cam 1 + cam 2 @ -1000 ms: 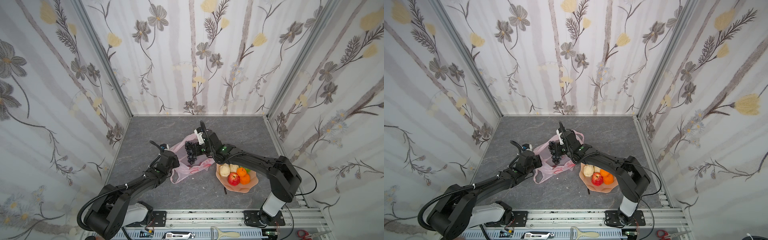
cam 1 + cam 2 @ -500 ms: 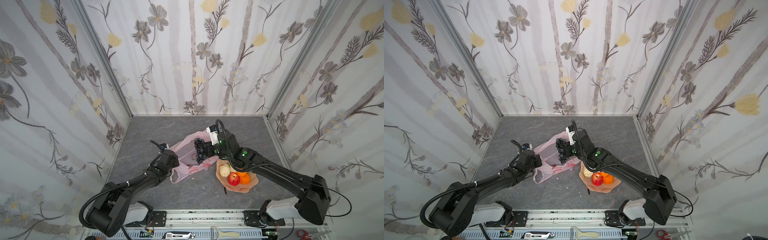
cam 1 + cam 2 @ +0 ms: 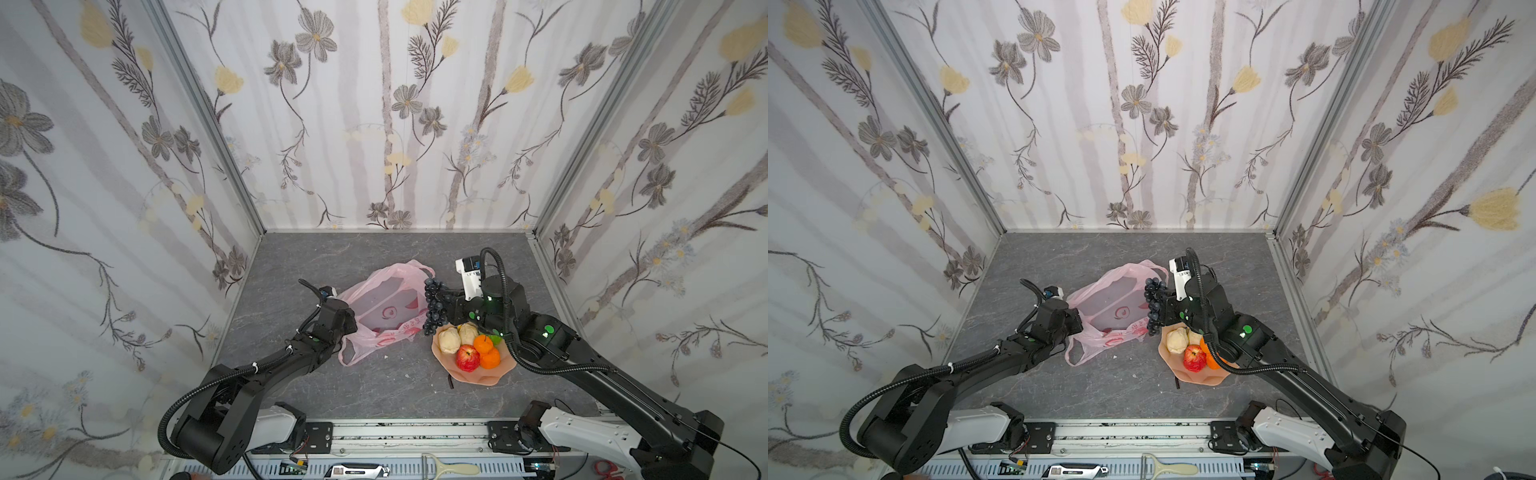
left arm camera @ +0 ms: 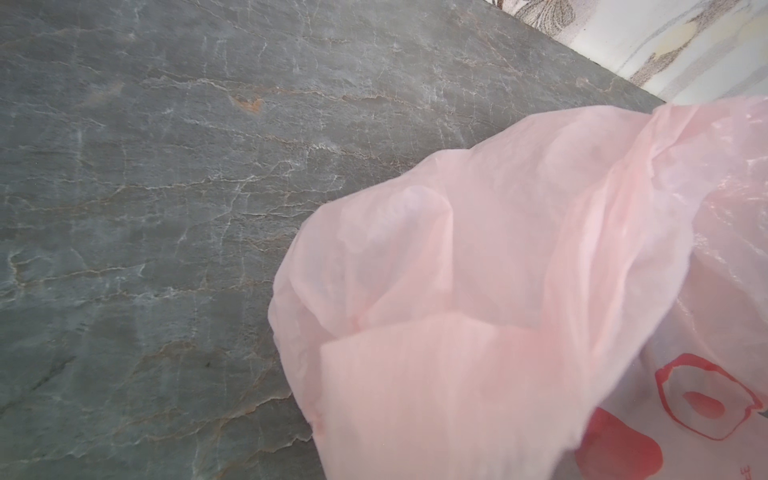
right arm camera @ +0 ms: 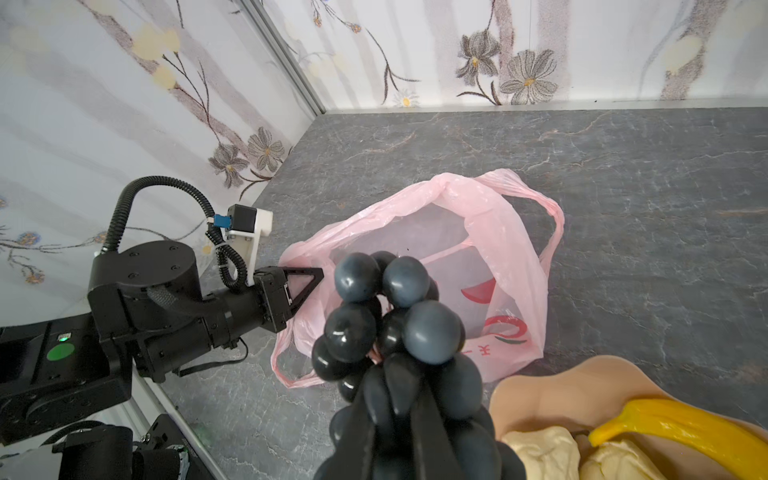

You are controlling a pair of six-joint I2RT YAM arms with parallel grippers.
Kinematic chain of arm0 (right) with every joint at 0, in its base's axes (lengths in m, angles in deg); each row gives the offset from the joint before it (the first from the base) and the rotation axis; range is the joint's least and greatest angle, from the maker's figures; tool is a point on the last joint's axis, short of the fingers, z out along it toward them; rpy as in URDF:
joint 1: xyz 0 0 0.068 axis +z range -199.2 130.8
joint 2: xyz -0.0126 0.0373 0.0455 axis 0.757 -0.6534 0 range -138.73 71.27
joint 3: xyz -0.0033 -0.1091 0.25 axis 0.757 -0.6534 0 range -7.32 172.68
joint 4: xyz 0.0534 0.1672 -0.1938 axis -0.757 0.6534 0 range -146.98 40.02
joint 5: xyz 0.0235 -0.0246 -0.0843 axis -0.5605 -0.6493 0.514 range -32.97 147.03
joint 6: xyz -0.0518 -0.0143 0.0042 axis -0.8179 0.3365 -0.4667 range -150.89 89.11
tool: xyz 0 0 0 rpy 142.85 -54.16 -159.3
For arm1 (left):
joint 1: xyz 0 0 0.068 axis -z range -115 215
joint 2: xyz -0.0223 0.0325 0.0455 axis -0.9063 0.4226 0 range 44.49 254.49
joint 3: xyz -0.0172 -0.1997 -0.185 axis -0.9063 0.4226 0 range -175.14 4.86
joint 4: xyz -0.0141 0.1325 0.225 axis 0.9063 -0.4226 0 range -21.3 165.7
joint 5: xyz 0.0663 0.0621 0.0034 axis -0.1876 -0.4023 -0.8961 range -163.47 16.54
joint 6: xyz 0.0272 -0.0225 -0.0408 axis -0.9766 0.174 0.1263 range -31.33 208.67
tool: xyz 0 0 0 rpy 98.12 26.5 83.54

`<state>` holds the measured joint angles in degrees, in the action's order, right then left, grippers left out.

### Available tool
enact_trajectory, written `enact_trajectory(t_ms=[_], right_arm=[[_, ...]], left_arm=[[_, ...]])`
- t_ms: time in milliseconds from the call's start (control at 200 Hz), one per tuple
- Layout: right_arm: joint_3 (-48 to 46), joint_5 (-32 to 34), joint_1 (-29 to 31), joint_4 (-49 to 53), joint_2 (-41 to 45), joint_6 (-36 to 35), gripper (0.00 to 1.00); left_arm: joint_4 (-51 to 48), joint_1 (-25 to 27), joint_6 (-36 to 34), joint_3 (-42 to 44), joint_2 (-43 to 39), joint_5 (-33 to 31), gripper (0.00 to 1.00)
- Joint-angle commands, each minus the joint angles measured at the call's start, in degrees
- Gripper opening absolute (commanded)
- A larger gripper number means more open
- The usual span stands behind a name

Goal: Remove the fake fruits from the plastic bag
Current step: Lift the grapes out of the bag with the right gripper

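The right gripper [image 3: 445, 305] pinches the grape bunch [image 5: 395, 307] by the dish [image 3: 478, 378] rim. The left gripper [image 5: 309, 276], pressed together, pinches the plastic bag [image 3: 386, 299] edge

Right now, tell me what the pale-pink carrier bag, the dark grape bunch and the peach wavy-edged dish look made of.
The pale-pink carrier bag: thin plastic film, translucent, crinkled; the table shows through it.
The dark grape bunch: probably moulded plastic or rubber, glossy; balls carry sharp highlights.
The peach wavy-edged dish: likely plastic or silicone, matte, smooth; no sharp glare.
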<state>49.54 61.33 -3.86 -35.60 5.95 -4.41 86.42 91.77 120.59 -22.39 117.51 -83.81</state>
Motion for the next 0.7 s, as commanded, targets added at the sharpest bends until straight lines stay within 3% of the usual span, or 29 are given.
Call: enact_trajectory(t_ms=[0,355,699], right_arm=[[-1.87,3.36,0.01,4.86,4.06,0.27,0.11],[-7.74,8.2,0.01,16.25,17.07,3.85,0.12],[-9.79,13.4,0.01,24.63,24.23,7.94,0.11]], left_arm=[[-0.39,-0.14,0.19,0.22,-0.24,-1.16,0.04],[-0.35,-0.22,-0.1,0.84,-0.3,-1.65,0.04],[-0.39,-0.18,0.24,1.84,-0.68,-2.24,0.04]])
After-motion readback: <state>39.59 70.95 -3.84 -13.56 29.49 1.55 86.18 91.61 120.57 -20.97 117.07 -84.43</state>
